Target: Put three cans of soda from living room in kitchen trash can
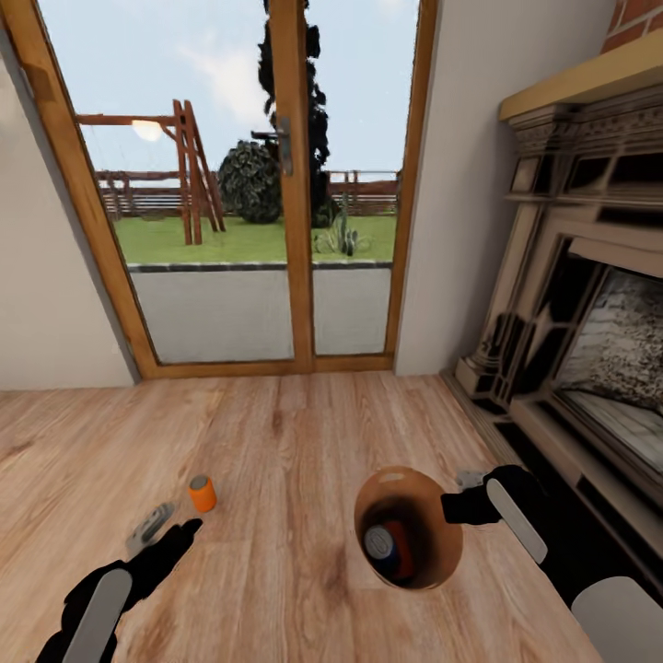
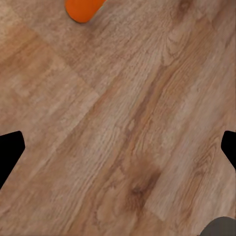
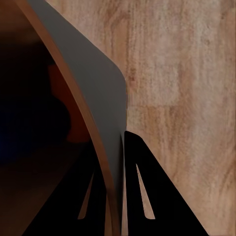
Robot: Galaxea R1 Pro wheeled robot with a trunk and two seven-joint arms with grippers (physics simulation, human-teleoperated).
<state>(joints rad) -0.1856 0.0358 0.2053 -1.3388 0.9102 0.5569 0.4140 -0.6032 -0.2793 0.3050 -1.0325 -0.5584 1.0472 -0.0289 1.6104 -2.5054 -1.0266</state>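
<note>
1. Here, the robot stood in the living room, facing the wood-framed glass doors [image 1: 295,184], with the ornate fireplace [image 1: 589,304] at its right.
2. The tash can [image 1: 433,552] was held above the light wood floor [image 1: 276,433], its brown inside turned toward the head camera.
3. The right tool [image 1: 460,493] was clamped on the bin's rim: in the right wrist view its two dark fingers [image 3: 142,196] stood narrow, one on each side of the thin wall [image 3: 93,88].
4. Two cans lay inside the bin, a blue can [image 1: 379,545] with its grey top showing and a reddish can [image 1: 401,552] just beside it, touching.
5. The orange can [image 1: 203,494] stood upright on the floor, near the left tool [image 1: 166,534] and apart from it.
6. The left tool hung open wide over bare boards, its fingertips [image 2: 11,147] at opposite edges of the left wrist view, with the orange can [image 2: 84,9] ahead of them and nothing between them.
</note>
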